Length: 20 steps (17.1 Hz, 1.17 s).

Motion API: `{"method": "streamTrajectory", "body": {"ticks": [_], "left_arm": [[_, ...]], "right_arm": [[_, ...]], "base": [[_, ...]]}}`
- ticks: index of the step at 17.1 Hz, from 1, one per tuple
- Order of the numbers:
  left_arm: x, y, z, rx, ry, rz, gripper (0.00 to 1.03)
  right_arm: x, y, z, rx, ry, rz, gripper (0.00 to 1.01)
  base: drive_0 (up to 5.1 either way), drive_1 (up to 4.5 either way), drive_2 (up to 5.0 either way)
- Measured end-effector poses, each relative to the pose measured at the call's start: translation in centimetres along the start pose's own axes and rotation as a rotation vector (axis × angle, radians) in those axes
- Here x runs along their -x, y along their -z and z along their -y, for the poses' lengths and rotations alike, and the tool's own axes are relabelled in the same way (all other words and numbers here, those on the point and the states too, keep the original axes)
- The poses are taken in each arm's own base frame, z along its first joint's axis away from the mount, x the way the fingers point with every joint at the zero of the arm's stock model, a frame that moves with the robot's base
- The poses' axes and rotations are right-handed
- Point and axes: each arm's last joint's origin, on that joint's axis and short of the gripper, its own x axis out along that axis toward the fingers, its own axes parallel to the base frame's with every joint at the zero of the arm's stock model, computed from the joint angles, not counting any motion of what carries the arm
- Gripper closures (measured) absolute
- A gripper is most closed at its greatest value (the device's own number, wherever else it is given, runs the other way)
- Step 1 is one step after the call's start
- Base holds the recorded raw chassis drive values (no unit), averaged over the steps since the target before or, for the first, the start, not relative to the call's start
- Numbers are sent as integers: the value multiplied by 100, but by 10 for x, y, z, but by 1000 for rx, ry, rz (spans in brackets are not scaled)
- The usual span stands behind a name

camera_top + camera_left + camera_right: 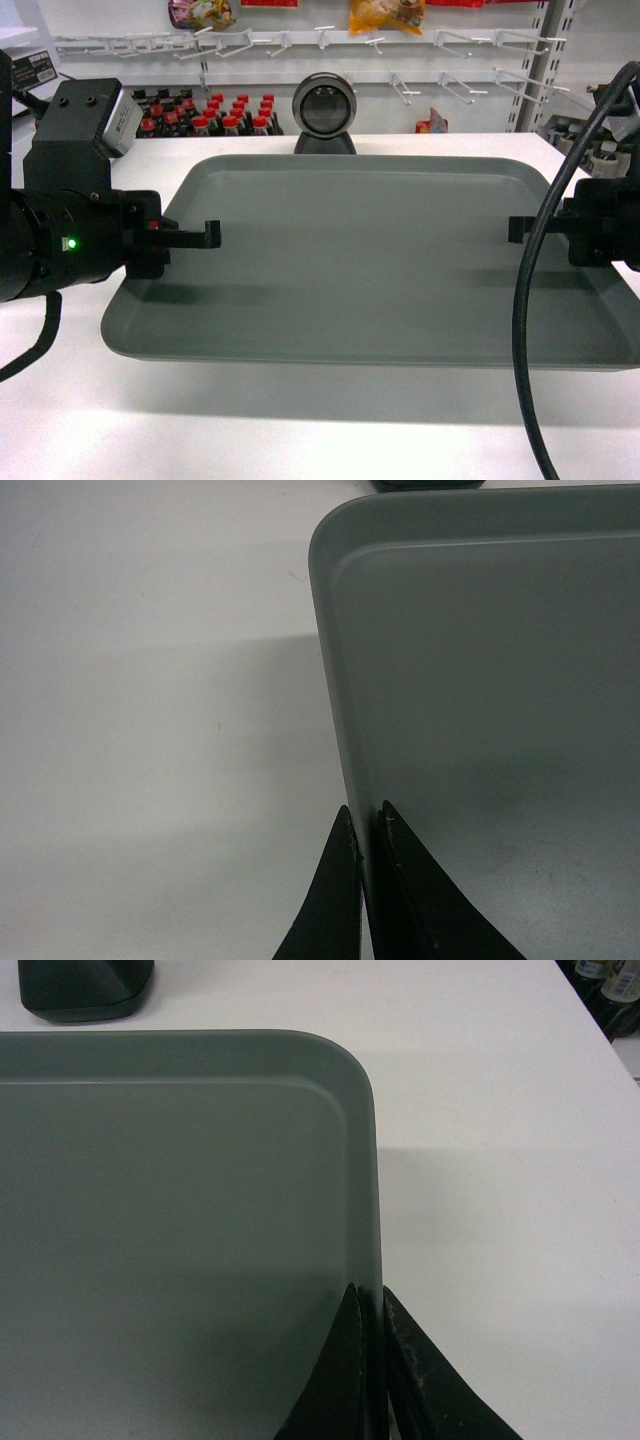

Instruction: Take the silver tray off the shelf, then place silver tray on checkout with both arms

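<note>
Now both grippers, left gripper [368,825] and right gripper [372,1300], pinch opposite rims of silver tray [370,260], over checkout [300,430].

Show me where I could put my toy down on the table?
Bare white checkout lies in front of the silver tray, and left of its rim. It is crowded at the tray's sides, where the left gripper and right gripper clamp the rim.
</note>
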Motion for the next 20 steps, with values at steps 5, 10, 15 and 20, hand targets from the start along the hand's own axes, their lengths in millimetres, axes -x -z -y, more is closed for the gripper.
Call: {"method": "streamTrajectory", "body": {"ticks": [5, 10, 15, 20], "left_arm": [[-3, 1, 5, -2, -166, 144, 100], [-15, -1, 4, -18, -384, 212, 99], [-46, -19, -8, -41, -384, 192, 99], [-85, -22, -21, -100, -383, 109, 99]], "right_arm": [[-13, 6, 7, -30, -215, 306, 99], [-33, -3, 2, -38, -263, 275, 99], [-74, -13, -2, -49, -243, 123, 99], [-105, -19, -9, -27, -217, -16, 99]], "base": [[0, 0, 0], [0, 0, 0], [0, 0, 0], [0, 0, 0]]}}
